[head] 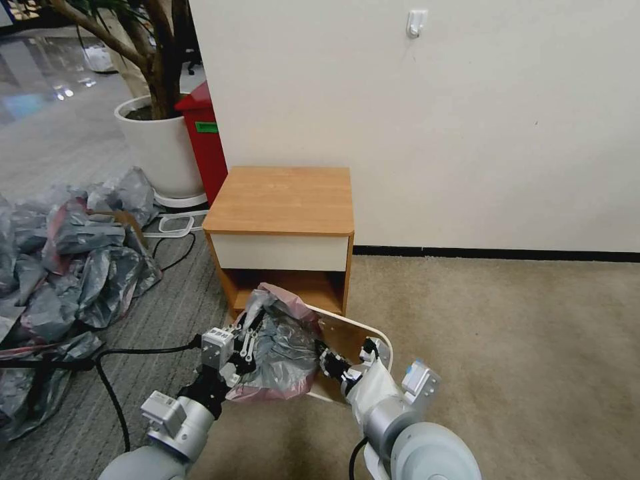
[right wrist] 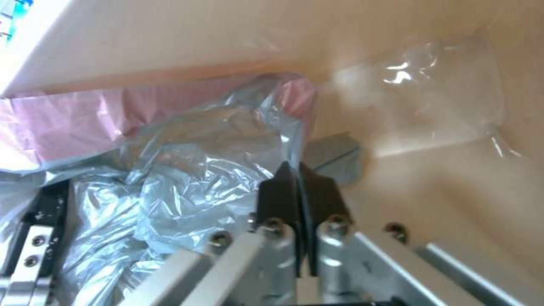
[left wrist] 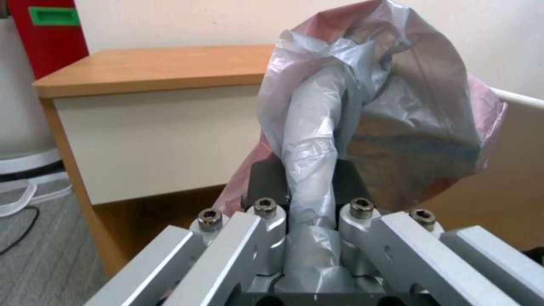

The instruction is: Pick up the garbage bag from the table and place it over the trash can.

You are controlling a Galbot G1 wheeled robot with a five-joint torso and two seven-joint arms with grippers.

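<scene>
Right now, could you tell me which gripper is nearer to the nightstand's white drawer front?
The left. The left gripper is shut on the garbage bag just in front of the table, below the drawer front. The right gripper sits farther from the drawer, inside the trash can.

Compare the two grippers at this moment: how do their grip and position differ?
The left gripper is shut on a bunched fold of the garbage bag, holding it up at the trash can's near left side; the right gripper reaches inside the can, shut on a thin edge of the bag. The left holds thick gathered plastic, the right barely any. Both are clamped on the same bag.
</scene>
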